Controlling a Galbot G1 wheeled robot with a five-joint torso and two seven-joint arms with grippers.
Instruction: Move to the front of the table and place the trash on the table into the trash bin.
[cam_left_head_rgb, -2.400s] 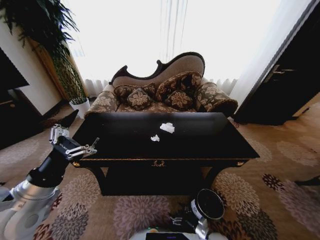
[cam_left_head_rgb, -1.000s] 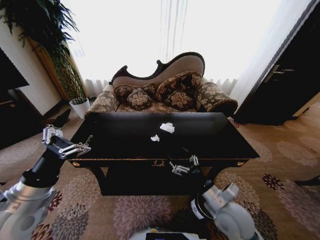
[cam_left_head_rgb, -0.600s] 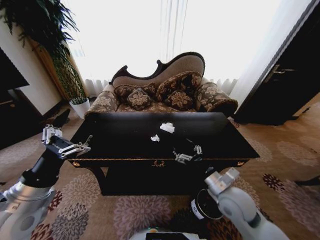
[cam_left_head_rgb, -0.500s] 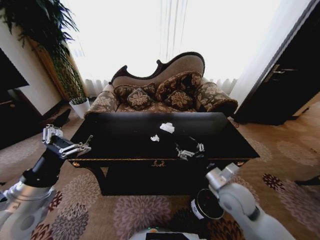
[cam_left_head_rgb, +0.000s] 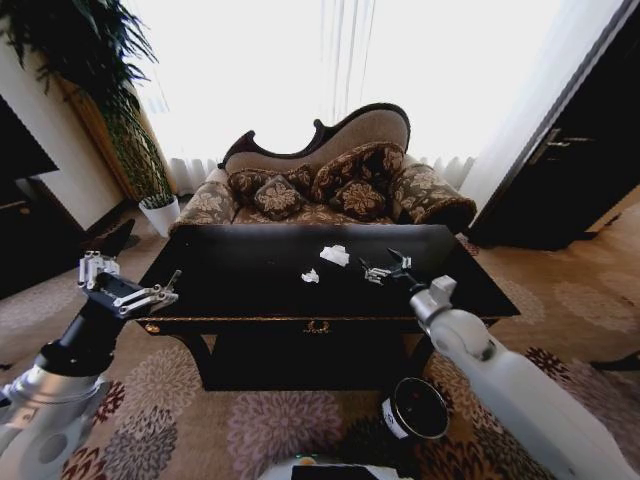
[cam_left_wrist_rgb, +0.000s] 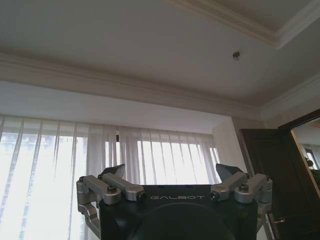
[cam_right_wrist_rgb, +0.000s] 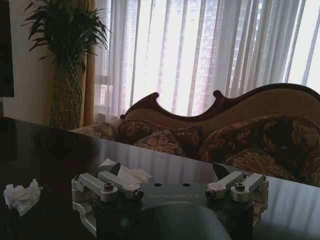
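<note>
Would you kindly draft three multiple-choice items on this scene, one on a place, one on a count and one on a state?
1. Where is the right tool?
A. Over the table top, beside the larger paper wad
B. Inside the trash bin
C. Resting on the sofa

2. How many white paper pieces lie on the table?
A. None
B. Two
C. Five

3. How do the right tool's fingers stand?
A. Shut on a wad
B. Open and empty
C. Shut on a can

Key: 1 A, the right tool hangs above the table next to the larger paper wad. 2 B, that wad and the smaller wad. 3 B, the right wrist view shows them spread with nothing between.
</note>
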